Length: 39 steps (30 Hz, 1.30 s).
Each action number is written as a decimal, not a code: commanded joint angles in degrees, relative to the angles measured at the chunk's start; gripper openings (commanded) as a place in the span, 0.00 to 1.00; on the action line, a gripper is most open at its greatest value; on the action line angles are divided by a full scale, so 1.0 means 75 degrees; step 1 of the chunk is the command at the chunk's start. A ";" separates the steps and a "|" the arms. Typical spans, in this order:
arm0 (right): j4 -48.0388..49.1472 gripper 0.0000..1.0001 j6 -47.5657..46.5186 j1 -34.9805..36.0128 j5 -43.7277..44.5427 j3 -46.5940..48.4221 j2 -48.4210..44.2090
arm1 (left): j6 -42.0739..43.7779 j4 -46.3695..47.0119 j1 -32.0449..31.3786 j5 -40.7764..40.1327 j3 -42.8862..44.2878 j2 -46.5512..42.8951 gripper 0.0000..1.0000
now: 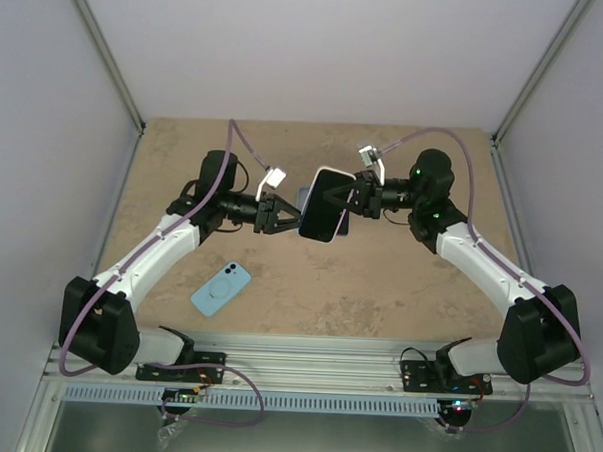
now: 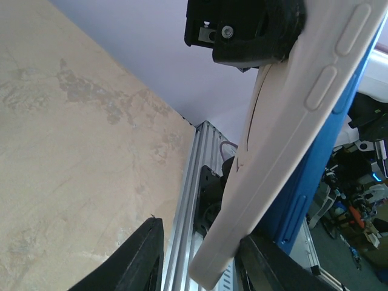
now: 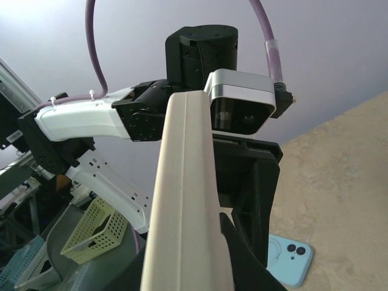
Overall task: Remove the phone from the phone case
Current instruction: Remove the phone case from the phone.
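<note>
A phone with a dark screen in a cream case [image 1: 323,209] is held on edge above the middle of the table. My right gripper [image 1: 336,200] is shut on it from the right; in the right wrist view the cream edge [image 3: 185,200] fills the space between the jaws of that gripper [image 3: 188,267]. My left gripper [image 1: 287,217] is open at the case's left end. In the left wrist view the case's corner [image 2: 285,139] sits between the spread jaws of the left gripper [image 2: 203,242], against the right one. A dark blue slab [image 2: 321,176] shows behind the cream case.
A light blue phone-shaped thing [image 1: 222,289] with a ring and two lenses lies back-up on the table at the front left; it also shows in the right wrist view [image 3: 290,259]. The aluminium rail [image 1: 316,349] runs along the near edge.
</note>
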 commanded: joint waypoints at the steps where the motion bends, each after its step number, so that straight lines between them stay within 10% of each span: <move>1: -0.0695 0.01 -0.0158 0.1356 -0.2001 -0.0178 0.0084 | -0.0235 0.1237 -0.0224 -0.1054 0.0566 0.0146 0.33; 17: -0.1153 0.01 -0.0474 0.1171 -0.1779 -0.0018 0.0139 | -0.0403 0.1607 -0.0276 -0.0503 0.0155 -0.0192 0.00; 20: -0.1131 0.01 -0.0385 0.0899 -0.1633 0.0034 0.0103 | -0.0430 0.1580 -0.0212 -0.0495 0.0032 -0.0272 0.00; 26: -0.0931 0.35 0.0009 0.0460 -0.1484 0.0178 0.0062 | -0.0292 0.1462 -0.0201 -0.0529 -0.0006 -0.0265 0.00; 39: -0.0666 0.39 0.0384 -0.0302 -0.1334 0.0299 -0.0110 | -0.0130 0.1090 -0.0202 -0.0721 -0.0069 -0.0194 0.00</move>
